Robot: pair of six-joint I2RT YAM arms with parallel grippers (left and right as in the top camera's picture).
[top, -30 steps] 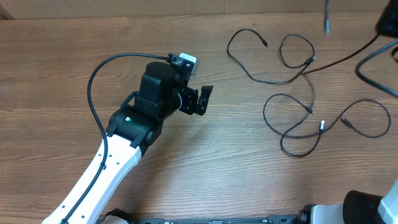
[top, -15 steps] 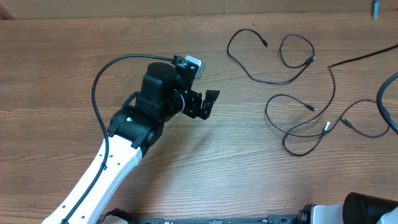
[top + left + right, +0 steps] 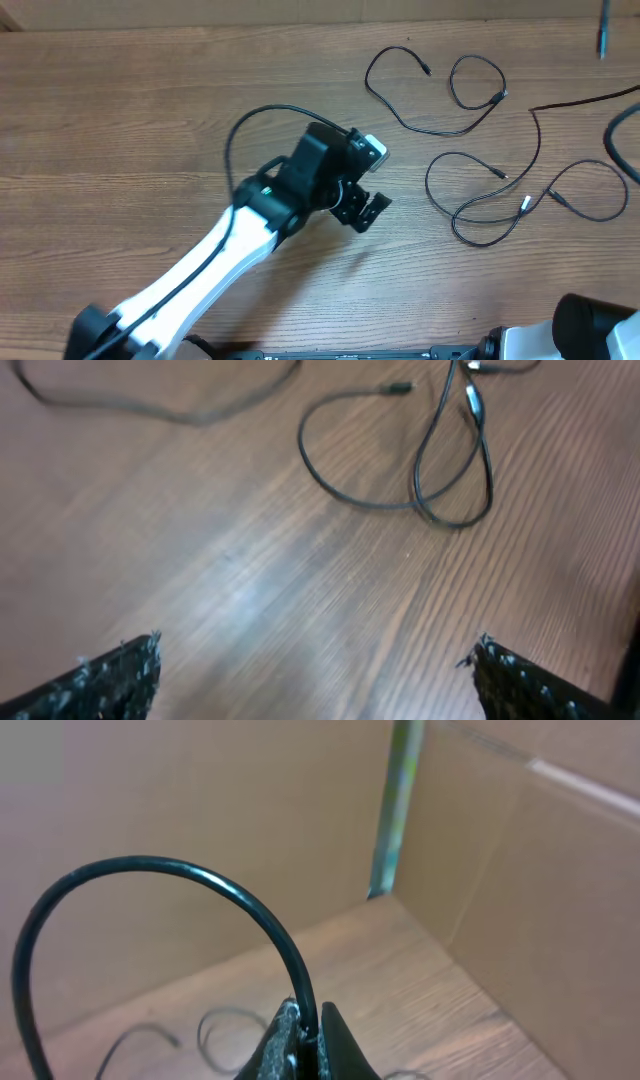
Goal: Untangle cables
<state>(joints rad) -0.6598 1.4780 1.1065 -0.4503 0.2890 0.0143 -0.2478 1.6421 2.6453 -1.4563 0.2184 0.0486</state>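
We are at the reach-in step. Our left gripper (image 3: 362, 208) hangs over bare table (image 3: 150, 110) with its jaws spread wide and nothing between them. The crossed cables (image 3: 523, 203) lie to its right, near but apart. Next, we judge, it must advance and close on a single strand. Farther right, our right gripper (image 3: 305, 1040) pinches one raised cable (image 3: 190, 870).

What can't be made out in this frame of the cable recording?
- Right hand: outside the overhead view. The right wrist view shows only its tips, pinched on a lifted cable.
- Dangling cable end: blurred in the right wrist view, so its plug type is unreadable.
- Cable crossings: too thin overhead and blurred in the left wrist view, so the top strand is unclear.
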